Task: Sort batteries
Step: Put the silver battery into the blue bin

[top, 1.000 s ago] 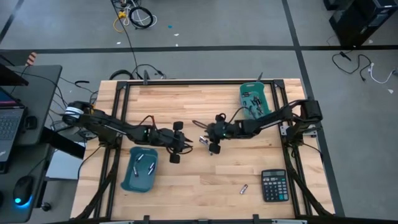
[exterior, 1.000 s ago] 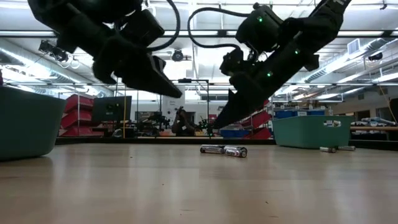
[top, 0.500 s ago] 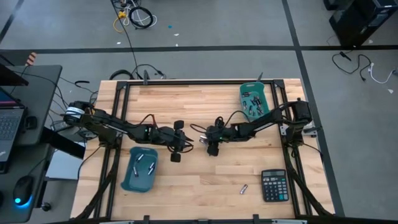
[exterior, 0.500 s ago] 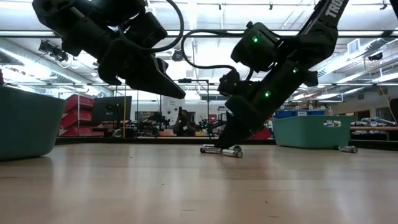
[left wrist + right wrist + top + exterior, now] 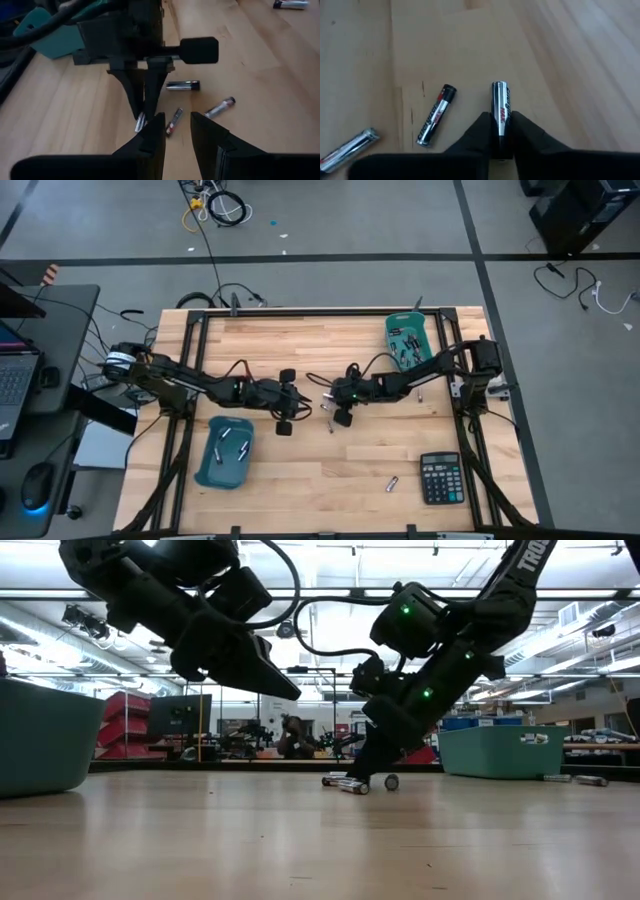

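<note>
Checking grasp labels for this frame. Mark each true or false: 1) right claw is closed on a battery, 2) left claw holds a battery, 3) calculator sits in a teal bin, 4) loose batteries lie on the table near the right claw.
1) True: the right claw grips a battery between its fingers, down at the table.
2) False: the left claw holds nothing; it hovers above the table, jaws slightly apart.
3) False: the calculator lies on the bare table, outside both bins.
4) True: two loose batteries lie beside it on the wood.
</note>
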{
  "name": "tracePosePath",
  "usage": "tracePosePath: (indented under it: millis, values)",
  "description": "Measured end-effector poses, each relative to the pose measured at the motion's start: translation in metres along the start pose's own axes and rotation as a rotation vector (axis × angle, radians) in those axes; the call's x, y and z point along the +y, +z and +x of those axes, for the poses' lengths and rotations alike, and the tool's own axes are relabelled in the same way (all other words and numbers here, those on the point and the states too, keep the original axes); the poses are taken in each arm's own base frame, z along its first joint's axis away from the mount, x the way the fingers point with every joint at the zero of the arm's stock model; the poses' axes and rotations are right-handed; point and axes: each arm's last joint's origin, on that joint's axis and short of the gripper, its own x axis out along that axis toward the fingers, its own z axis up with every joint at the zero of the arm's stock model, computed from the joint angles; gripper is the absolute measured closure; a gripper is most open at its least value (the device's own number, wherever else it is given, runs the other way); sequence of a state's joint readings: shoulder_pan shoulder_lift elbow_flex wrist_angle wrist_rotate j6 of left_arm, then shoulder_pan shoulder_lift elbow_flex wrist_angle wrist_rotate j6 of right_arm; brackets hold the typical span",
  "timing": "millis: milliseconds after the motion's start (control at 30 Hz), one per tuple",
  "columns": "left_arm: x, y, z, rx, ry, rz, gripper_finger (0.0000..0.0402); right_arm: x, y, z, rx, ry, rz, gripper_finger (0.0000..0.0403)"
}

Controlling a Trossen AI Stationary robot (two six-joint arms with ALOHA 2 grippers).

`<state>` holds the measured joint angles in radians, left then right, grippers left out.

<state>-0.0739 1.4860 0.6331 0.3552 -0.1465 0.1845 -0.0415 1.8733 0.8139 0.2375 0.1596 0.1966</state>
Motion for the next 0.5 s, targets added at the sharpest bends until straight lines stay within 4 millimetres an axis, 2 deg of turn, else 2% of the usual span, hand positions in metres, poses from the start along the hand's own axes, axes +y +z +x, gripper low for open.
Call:
tracePosePath:
  millis: [67, 233, 500]
  values:
    - [0.005, 0.001, 0.000, -0.016, 0.024, 0.009, 0.0310, -0.003, 0.001, 0.000, -0.006, -0.008, -0.016, 0.0375]
    - [0.020, 0.005, 0.001, -0.051, 0.190, -0.005, 0.0310, -0.010, 0.005, -0.001, -0.034, -0.027, -0.024, 0.0375]
    - [0.035, 0.005, 0.002, -0.088, 0.166, -0.022, 0.0294, -0.010, 0.035, -0.037, -0.173, -0.005, -0.076, 0.0375]
